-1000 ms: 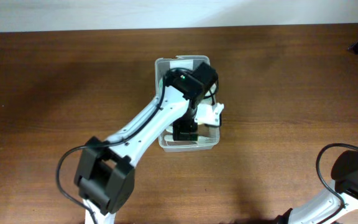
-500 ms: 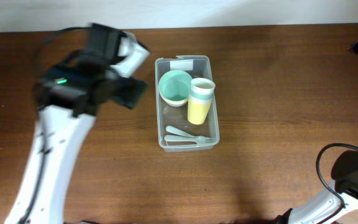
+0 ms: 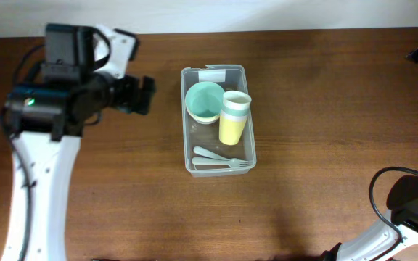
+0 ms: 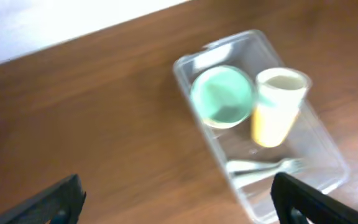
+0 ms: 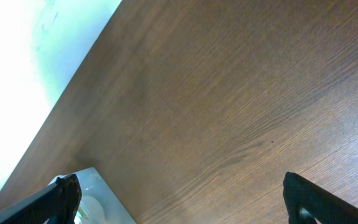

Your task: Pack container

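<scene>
We log the container [image 3: 186,138] holding bowl [image 3: 204,101], stacked cups [image 3: 234,119] and cutlery [image 3: 220,157], nested close to fit. Left claw [image 4: 176,193] and right claw [image 5: 180,186] both gape empty, clear of it.

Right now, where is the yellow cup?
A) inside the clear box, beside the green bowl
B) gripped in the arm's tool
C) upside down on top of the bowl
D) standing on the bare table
A: the yellow cup is inside the container, right beside the green bowl, while the left tool is off to the side, open and holding nothing.
</scene>
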Available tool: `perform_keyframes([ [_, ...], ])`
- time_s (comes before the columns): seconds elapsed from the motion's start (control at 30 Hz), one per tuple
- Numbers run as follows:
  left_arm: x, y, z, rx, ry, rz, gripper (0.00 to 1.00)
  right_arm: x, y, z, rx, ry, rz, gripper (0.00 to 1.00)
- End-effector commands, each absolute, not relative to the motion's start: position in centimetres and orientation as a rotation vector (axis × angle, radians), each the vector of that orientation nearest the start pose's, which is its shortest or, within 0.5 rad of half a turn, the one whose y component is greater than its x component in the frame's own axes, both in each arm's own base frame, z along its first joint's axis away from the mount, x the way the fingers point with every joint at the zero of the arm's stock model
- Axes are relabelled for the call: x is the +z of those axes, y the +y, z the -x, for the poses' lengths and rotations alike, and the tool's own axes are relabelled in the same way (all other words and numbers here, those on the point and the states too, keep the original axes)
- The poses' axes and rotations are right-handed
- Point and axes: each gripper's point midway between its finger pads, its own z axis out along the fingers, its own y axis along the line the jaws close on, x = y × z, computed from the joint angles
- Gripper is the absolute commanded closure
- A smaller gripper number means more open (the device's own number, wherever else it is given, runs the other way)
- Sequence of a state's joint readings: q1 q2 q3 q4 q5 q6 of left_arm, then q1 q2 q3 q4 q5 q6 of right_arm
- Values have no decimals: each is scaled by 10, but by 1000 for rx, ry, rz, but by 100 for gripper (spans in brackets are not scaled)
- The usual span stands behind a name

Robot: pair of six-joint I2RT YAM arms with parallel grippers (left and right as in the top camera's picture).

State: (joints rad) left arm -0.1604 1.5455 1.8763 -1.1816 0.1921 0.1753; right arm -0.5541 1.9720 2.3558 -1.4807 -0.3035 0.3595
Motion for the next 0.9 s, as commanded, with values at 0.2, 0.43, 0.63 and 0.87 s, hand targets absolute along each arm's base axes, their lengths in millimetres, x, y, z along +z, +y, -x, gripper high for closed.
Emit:
perform_keyframes([
  [0.2,257,-228,-438,-434,2277,-824,53,292,-188,-399,333,2395,-1069,1],
  [0.43,226,-293,-469,-474,2149,-909,63,292,-188,-399,333,2395,-1070,1],
  [0.63,185,-313,-471,-488,2195,-953,63,292,-188,-399,333,2395,-1069,1],
  [0.87,167,-307,-460,-493,2285,-959,65,292,-188,-399,333,2395,-1069,1],
])
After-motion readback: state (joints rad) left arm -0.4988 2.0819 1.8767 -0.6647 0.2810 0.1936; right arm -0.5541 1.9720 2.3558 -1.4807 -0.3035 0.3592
